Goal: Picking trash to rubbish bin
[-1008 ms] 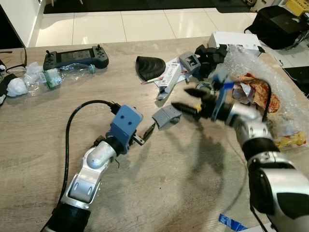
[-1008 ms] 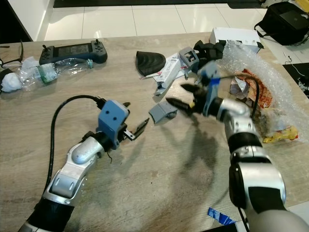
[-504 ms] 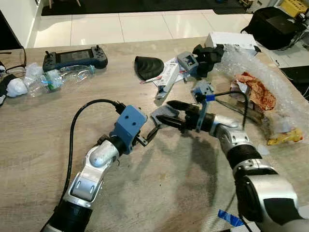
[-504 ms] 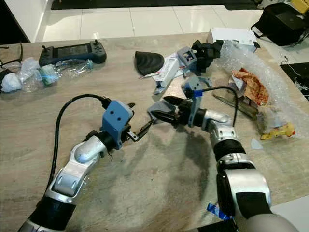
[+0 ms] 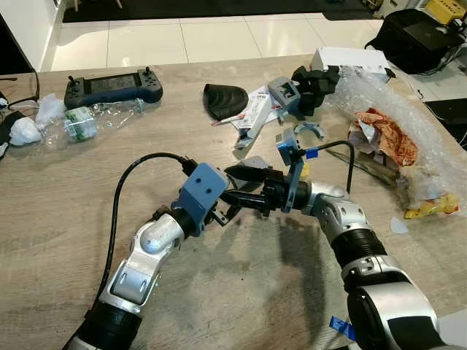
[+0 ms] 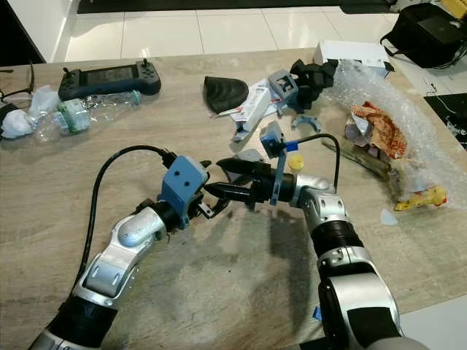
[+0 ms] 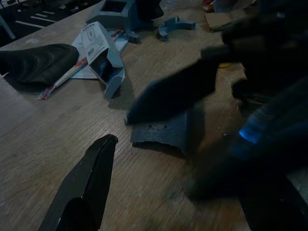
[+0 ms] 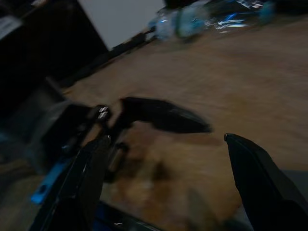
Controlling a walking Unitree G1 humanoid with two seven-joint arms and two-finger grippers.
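A small grey curved scrap (image 7: 161, 132) lies on the wooden table (image 5: 66, 219) mid-scene, also seen as the grey scrap (image 5: 254, 161). My right gripper (image 5: 237, 186) reaches in low from the right, open, its fingers (image 7: 173, 91) passing over the near side of the scrap and holding nothing. My left gripper (image 5: 228, 213) comes from the lower left, open, its tips just under the right gripper's tips; one left finger (image 8: 163, 115) lies between the right fingers. The two grippers nearly touch.
Behind the scrap lie a folded white carton (image 5: 255, 117), a black curved piece (image 5: 228, 97), grey and black parts (image 5: 306, 84) and a yellow cap (image 5: 303, 169). Bubble wrap with wrappers (image 5: 394, 124) fills the right. A game controller (image 5: 113, 86) and crushed bottle (image 5: 87, 120) sit far left.
My right gripper has swung left and down from above the scrap until its tips meet the left gripper's. The left arm has edged to the right. The scrap has stayed on the table.
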